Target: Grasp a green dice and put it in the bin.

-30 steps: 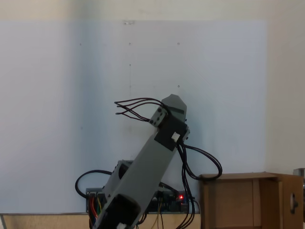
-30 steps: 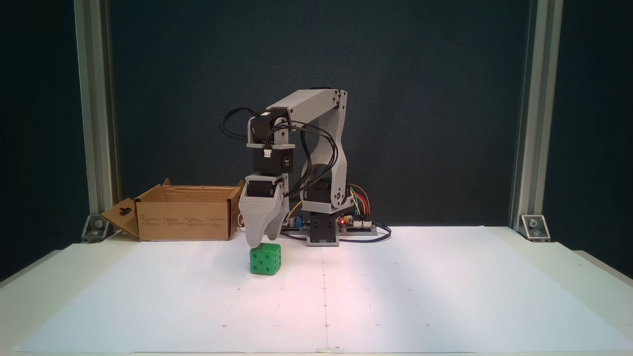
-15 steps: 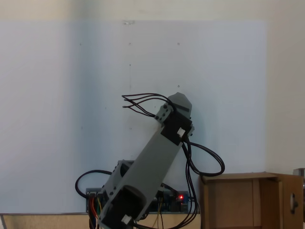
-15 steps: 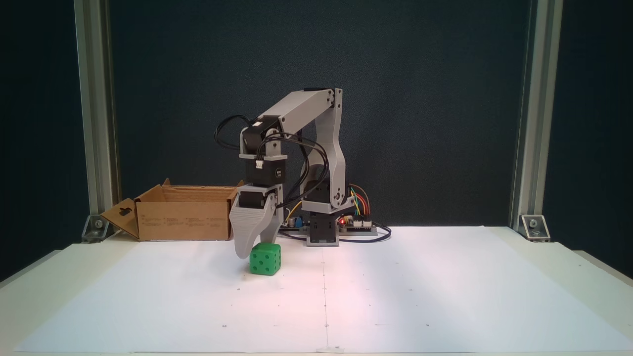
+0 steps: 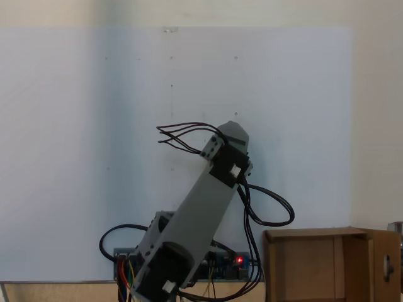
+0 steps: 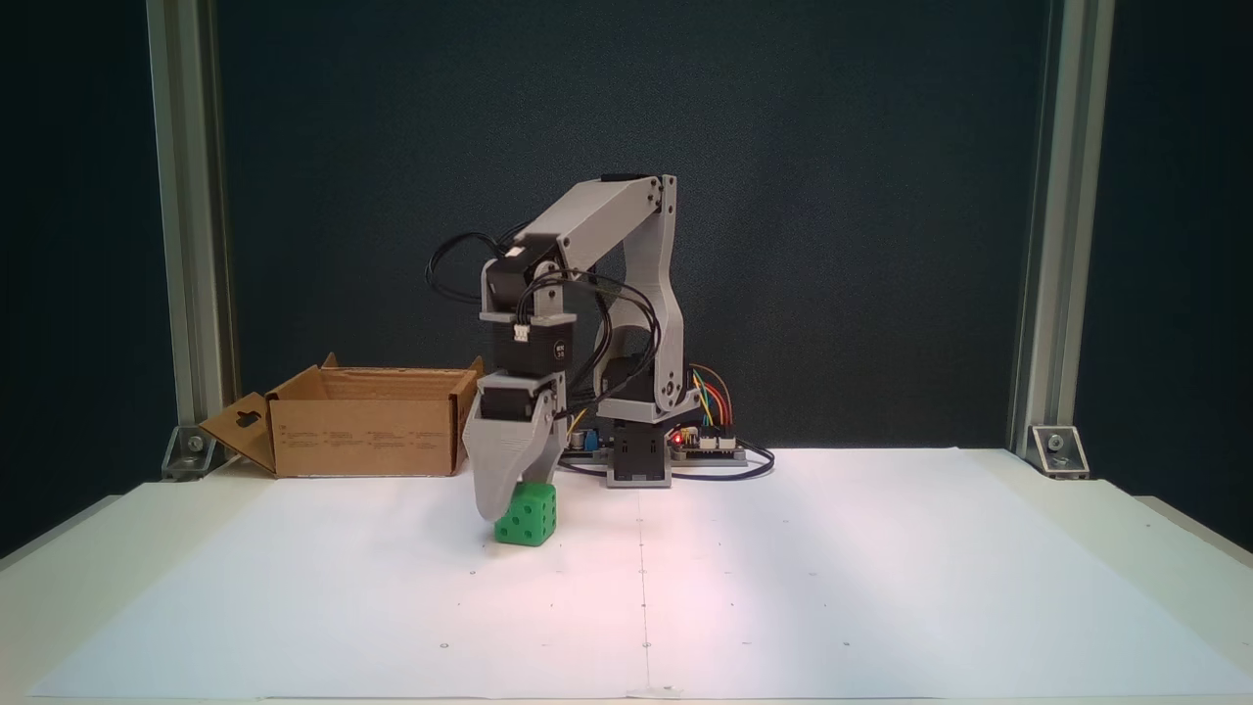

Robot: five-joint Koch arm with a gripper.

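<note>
The green dice lies on the white paper, left of the arm's base and turned slightly corner-on. My gripper hangs straight down over it. The broad grey front jaw covers the dice's upper left corner and reaches almost to the table; the other jaw is hidden behind it. The dice rests on the table. The bin, a brown cardboard box with upright flaps, stands at the back left, behind the gripper and apart from it. Seen from above in a fixed view, the grey arm hides the dice, and the bin sits at the lower right.
The arm's base and a circuit board with coloured wires sit at the back centre. Aluminium posts stand at both back corners. White paper covers the table to the right and in front.
The gripper has dropped lower and shifted slightly right, so its front jaw now overlaps the dice. The dice has turned a little where it lies.
</note>
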